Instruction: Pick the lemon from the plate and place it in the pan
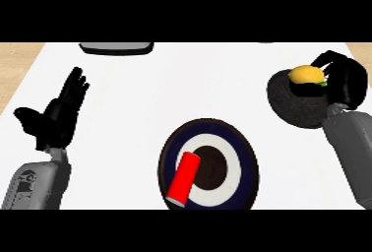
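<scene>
nearest, the ringed plate (247, 162) holds only a red cylinder (183, 178), and the left robot hand (54, 115) rests open, fingers straight, at the left of the white worktop (167, 83). farther right, the right robot hand (347, 78) curls its fingers round the lemon (306, 74), a small rounded yellow-orange fruit with a speck of green, over the far part of the dark pan (294, 106). the risk, i judge, is a release so near the rim that the round fruit rolls out, or fingers nudging the pan as they leave.
</scene>
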You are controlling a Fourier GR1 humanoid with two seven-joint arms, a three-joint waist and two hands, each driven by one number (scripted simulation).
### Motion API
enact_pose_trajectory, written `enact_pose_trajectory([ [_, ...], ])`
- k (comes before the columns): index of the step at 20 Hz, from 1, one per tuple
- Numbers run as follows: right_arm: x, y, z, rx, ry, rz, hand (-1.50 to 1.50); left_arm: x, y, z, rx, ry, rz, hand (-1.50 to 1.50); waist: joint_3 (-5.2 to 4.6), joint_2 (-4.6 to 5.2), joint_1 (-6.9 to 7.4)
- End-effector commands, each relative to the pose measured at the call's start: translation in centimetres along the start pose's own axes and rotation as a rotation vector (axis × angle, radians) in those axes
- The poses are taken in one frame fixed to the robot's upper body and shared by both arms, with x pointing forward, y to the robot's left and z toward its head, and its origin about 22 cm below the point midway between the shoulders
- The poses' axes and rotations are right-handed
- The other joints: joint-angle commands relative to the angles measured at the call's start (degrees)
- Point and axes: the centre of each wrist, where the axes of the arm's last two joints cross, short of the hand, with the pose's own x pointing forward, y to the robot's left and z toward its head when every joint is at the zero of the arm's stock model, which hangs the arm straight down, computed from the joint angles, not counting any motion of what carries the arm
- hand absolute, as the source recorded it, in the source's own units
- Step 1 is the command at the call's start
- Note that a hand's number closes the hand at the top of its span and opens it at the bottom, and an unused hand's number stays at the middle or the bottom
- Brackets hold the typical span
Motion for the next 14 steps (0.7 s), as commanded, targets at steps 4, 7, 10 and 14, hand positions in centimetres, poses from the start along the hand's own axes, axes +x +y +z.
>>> enact_pose_trajectory([
  [4, -6.3, 0.4, -3.2, -0.014, 0.062, 0.025, 1.50, 0.3, -2.5, 0.5, -0.035, -0.024, -0.001, 0.00, 0.12, 0.57, 1.49],
  [7, -7.9, 1.3, -2.7, -0.045, 0.068, 0.019, 1.50, 0.3, -1.4, -0.1, -0.025, -0.019, 0.012, 0.00, 0.20, 1.01, 2.17],
  [10, -7.2, 1.0, -3.4, 0.008, 0.105, -0.158, 1.50, 0.4, -0.7, -0.7, -0.015, -0.033, 0.005, 0.00, 0.29, 1.16, 1.85],
  [14, -9.4, 2.0, -2.3, 0.259, 0.208, -0.228, -1.50, 0.0, -1.4, 0.2, -0.023, -0.021, 0.000, 0.00, 0.30, 0.97, 2.36],
])
